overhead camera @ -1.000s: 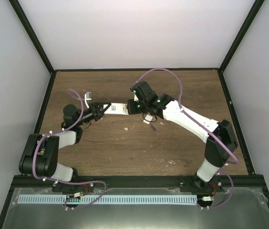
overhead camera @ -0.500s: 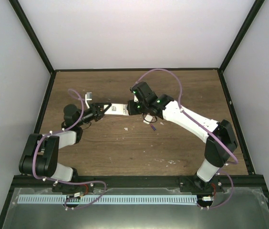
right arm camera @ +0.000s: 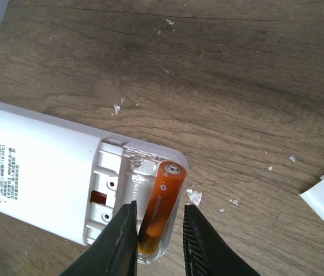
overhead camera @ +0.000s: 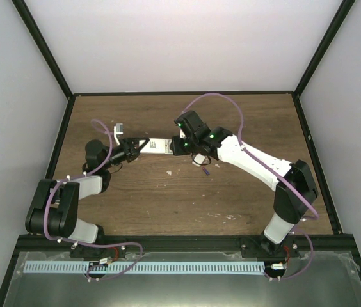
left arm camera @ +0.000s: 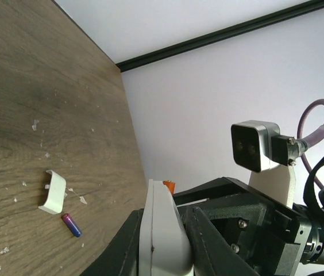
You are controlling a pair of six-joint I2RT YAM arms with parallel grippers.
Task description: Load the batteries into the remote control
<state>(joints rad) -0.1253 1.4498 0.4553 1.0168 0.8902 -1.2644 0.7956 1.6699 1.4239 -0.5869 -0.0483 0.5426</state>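
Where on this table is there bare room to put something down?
The table lies bare between the remote control and the arm bases, and along the far edge behind it. The middle is crowded: the left gripper holds the remote, the right gripper straddles the orange battery, with the white cover and purple battery just beside.

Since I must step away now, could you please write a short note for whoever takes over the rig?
The left end effector is shut on the remote.
The right end effector straddles the orange battery; grip unclear.
Done: the orange battery lies in the remote's open compartment.
The purple battery lies on the table beside the white cover.
To do: load the purple battery, probably refit the cover.
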